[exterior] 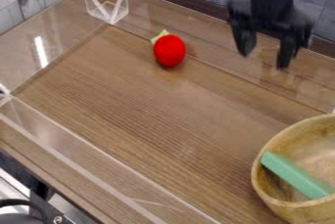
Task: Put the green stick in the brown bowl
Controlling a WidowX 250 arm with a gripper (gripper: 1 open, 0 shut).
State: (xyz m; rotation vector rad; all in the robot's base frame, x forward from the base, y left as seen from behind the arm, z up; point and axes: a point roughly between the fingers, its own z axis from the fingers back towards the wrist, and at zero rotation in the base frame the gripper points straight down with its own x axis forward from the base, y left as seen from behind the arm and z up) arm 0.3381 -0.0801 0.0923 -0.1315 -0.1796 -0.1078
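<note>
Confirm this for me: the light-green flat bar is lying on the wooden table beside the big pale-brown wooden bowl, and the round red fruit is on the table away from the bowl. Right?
Not quite: the light-green flat bar is inside the big pale-brown wooden bowl, as the camera view shows. The round red fruit is indeed on the table away from the bowl.
</note>
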